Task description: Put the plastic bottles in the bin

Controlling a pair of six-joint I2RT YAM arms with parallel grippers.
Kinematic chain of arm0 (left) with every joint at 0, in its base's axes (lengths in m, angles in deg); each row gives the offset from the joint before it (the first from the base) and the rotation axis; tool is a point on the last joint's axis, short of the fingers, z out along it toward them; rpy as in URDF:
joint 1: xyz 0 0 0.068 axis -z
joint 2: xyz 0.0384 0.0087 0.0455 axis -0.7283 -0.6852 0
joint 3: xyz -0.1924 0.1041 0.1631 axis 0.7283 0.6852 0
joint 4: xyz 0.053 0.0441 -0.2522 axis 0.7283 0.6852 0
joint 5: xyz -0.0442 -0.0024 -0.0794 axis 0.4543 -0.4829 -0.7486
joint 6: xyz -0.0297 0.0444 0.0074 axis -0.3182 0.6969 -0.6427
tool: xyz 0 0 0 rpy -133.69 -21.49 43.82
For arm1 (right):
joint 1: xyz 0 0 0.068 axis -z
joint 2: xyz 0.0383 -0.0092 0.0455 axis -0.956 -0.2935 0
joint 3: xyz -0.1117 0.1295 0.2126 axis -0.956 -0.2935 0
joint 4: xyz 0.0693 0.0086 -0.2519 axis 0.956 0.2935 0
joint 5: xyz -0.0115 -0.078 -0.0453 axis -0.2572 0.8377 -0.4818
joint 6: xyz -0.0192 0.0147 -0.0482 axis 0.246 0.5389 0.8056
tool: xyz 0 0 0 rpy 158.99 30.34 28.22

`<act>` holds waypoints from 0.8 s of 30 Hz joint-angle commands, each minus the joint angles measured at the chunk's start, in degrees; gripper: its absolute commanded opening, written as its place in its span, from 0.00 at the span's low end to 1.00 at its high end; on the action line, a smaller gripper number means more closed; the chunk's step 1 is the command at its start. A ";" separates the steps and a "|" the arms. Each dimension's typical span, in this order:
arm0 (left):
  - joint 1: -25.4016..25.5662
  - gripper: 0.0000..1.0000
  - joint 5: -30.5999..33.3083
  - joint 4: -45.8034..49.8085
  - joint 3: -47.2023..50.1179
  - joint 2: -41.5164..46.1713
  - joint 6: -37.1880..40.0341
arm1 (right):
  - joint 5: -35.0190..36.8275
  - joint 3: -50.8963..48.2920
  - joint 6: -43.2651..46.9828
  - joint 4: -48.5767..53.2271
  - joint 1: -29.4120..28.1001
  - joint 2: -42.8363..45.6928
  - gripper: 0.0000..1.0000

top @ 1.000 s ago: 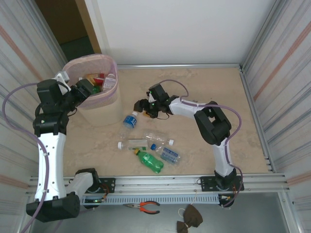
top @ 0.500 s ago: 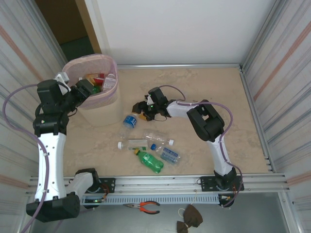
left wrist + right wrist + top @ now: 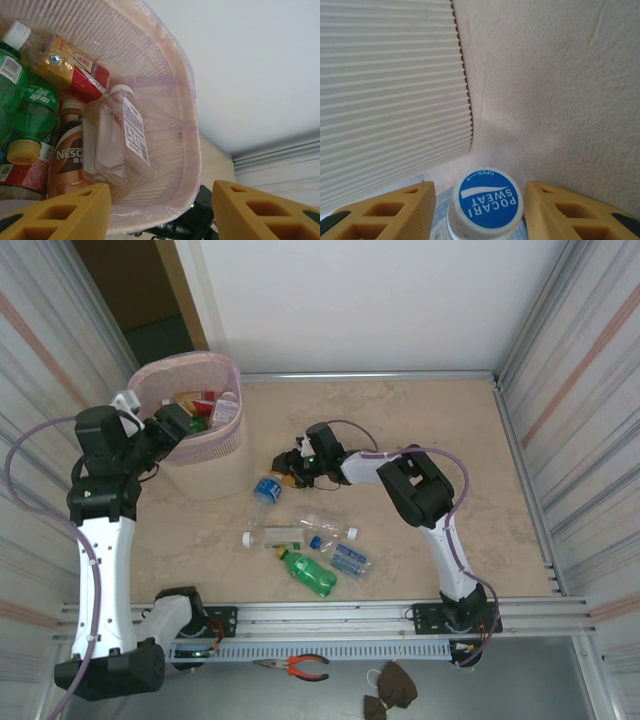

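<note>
Between the fingers of the right hand (image 3: 479, 212), which is low over the surface (image 3: 430, 430) just right of the bin (image 3: 212, 462), sits the blue cap (image 3: 486, 202) of a lying bottle (image 3: 266, 488). The fingers stand narrow, one on each side of the cap with a sliver of gap showing. Whether they already press the wider shoulder below it I cannot tell. The bottle has a clear body and a blue label, and it looks empty or nearly so. It should weigh very little, and its thin wall will probably dent under a hard squeeze. Being round and smooth, it is also likely to roll or squirt out of a loose pinch. The neck and cap are the stiff parts, so the ring just under the cap is the sounder place to take hold, with light pressure. Held there, the body will probably hang and swing. A ribbed pale wall, seemingly the bin's lower body, rises close beside the cap. Nearer the arm bases a few more bottles (image 3: 308, 572) lie loose on the surface. The left hand (image 3: 159, 210) hangs over the bin's rim, wide and holding nothing, above a heap of bottles (image 3: 115, 145) inside.
</note>
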 commanded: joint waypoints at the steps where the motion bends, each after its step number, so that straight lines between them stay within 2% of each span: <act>1: -0.47 0.56 -0.19 1.15 0.58 1.62 -0.33 | -0.93 -1.34 -1.72 -2.41 0.11 -2.02 0.47; 13: -0.47 0.55 0.02 1.20 1.65 1.99 1.26 | 1.01 -3.61 -6.20 -8.07 1.51 -1.71 0.30; 18: -0.48 0.56 0.47 1.64 0.50 1.88 2.76 | 2.15 -4.87 -7.39 -10.48 3.24 1.21 0.27; 21: -0.47 0.56 -0.56 0.78 0.10 1.45 3.61 | 3.61 -6.92 -6.44 -10.84 5.00 4.87 0.26; 24: -0.48 0.56 -5.29 -1.73 -0.09 0.72 5.24 | 4.37 -9.79 -4.57 -11.06 7.28 9.45 0.25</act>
